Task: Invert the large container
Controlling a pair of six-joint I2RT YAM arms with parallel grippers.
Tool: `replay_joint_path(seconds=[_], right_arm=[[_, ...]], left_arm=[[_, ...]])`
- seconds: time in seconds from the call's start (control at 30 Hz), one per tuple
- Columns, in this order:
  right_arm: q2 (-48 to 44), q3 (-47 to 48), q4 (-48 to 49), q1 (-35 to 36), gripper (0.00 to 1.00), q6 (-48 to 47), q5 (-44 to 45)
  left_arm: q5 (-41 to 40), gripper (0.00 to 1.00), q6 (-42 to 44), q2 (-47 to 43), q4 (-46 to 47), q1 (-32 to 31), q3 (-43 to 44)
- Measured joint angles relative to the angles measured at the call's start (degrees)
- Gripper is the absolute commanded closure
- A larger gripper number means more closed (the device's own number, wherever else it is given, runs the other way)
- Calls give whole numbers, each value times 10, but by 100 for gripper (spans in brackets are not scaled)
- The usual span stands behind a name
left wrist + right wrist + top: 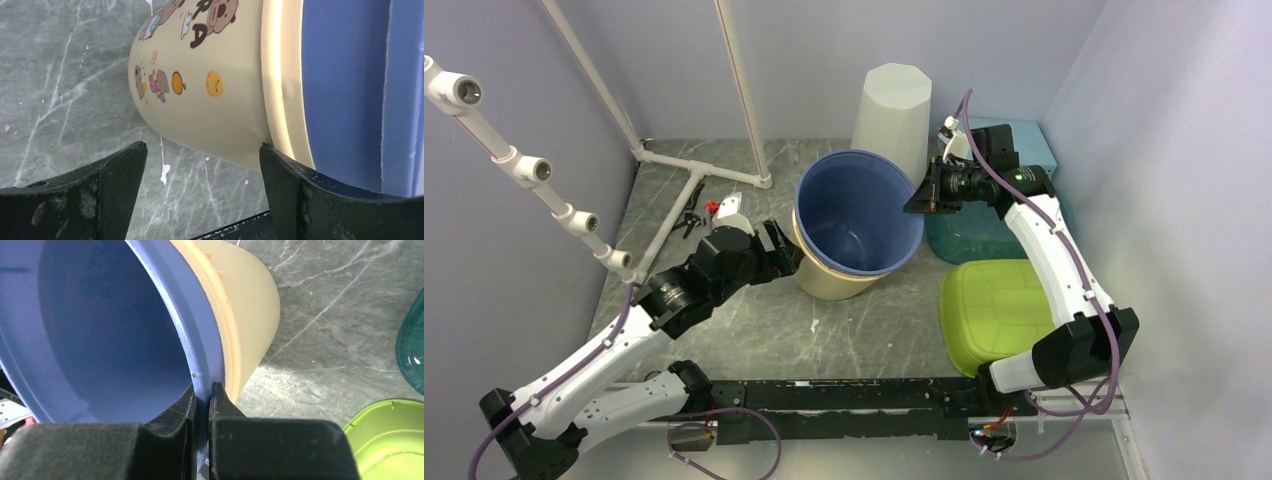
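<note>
Jaws of the left gripper (781,250) stand wide apart and hold nothing, just beside the cream bucket (220,100). I think they should hug its smooth round wall before any tipping. That bucket has cartoon stickers (165,82) and stands in the middle of the grey stone-look table (754,330), with the blue bucket (859,205) inside it. The right gripper (202,390) pinches the blue bucket's thin plastic rim; it should hold tight and lift slowly.

Cream bucket (220,100) with cartoon prints, blue container (345,90) nested inside, left claw (202,146) spread wide, marble table (60,90)
</note>
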Motion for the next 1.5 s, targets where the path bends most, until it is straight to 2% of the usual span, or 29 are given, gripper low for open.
replay_joint_path(seconds=[0.33, 1.0, 1.5], right_arm=[[-3, -4, 28, 0, 100, -2, -1], [-40, -4, 65, 4, 100, 5, -35], [-37, -4, 3, 12, 100, 5, 37]], left_arm=[[13, 14, -22, 39, -17, 3, -7], [30, 12, -43, 83, -70, 5, -6], [45, 9, -44, 68, -67, 8, -6]])
